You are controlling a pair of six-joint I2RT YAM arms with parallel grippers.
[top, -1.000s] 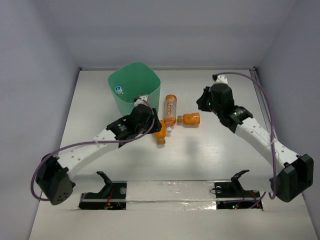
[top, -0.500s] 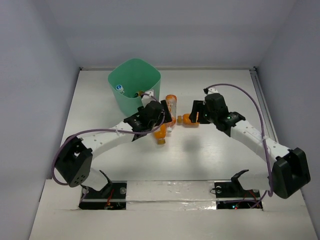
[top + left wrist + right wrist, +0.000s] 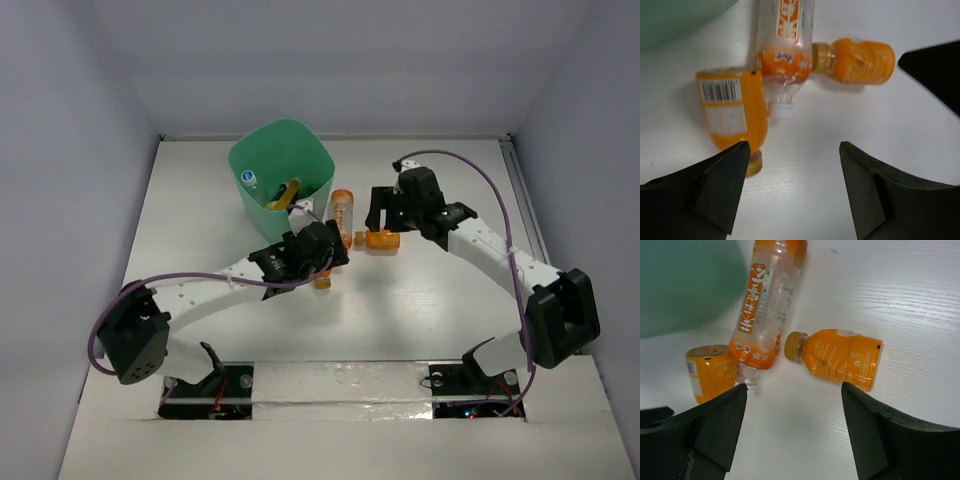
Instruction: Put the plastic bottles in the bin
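Note:
The mint-green bin point(image 3: 312, 160) stands at the back left, with a clear bottle point(image 3: 248, 180) and an orange one point(image 3: 283, 193) inside it. Three plastic bottles lie on the table right of it: a long clear bottle with an orange label point(image 3: 342, 212) point(image 3: 785, 40) point(image 3: 767, 315), a small orange bottle point(image 3: 383, 239) point(image 3: 857, 61) point(image 3: 837, 357) and a short orange bottle point(image 3: 323, 276) point(image 3: 732, 112) point(image 3: 710, 372). My left gripper point(image 3: 325, 255) point(image 3: 792, 150) is open and empty, just near of the short bottle. My right gripper point(image 3: 378, 215) point(image 3: 794, 387) is open and empty above the small orange bottle.
The bin's wall point(image 3: 670, 20) point(image 3: 685, 285) fills the upper left of both wrist views. A black finger of the right gripper point(image 3: 935, 70) shows in the left wrist view. Grey walls close the table on three sides.
The right gripper has opened and swung left over the small orange bottle. The left gripper has come slightly right, still beside the bin and over the lying bottles. An orange bottle now shows in the bin, which shifted slightly right.

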